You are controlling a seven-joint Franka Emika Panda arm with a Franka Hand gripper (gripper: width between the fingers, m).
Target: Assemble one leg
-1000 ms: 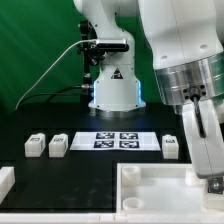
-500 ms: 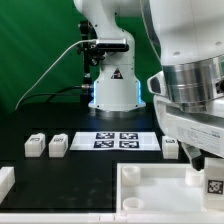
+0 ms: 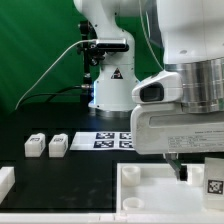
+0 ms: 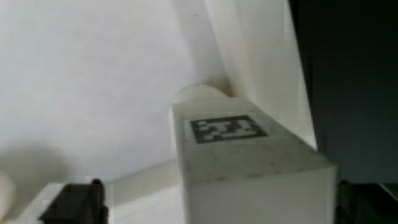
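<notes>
Since a second ago your wrist has turned in place, now hiding half the marker board [image 3: 108,140]. Black table [image 3: 30,170], green backdrop. Below the gripper [image 3: 180,170] sits the white panel [image 3: 150,195]; one leg [image 4: 249,150] stands right under it, two more legs [image 3: 47,146] well off. Its fingers grip nothing yet.
</notes>
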